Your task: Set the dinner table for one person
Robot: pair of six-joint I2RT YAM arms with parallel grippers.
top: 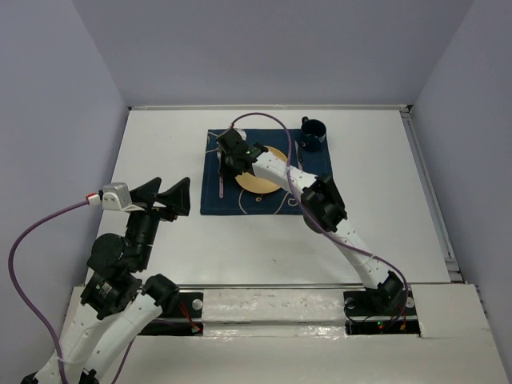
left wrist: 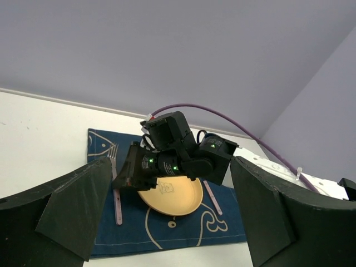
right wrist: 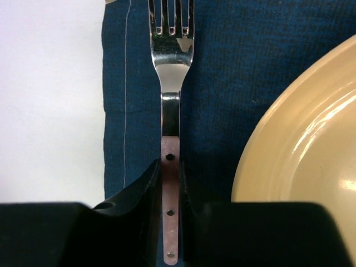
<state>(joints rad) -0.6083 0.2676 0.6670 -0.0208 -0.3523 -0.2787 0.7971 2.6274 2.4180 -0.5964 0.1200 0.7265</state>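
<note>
The white dinner table [top: 384, 208] carries a dark blue whale mat [top: 210, 204] with a yellow plate [top: 260, 182] on it. A fork [right wrist: 171, 67] with a pink handle lies on the mat just left of the plate [right wrist: 300, 144]. My right gripper [right wrist: 171, 183] reaches low over the mat, its jaws closed tight on both sides of the fork handle. In the top view it [top: 226, 164] sits at the plate's left edge. My left gripper [top: 164, 196] is open and empty, held above the table left of the mat.
A dark blue mug [top: 312, 134] stands at the mat's far right corner. A second pink-handled utensil [left wrist: 212, 197] lies on the mat right of the plate. Lavender walls close in the table at the left, back and right.
</note>
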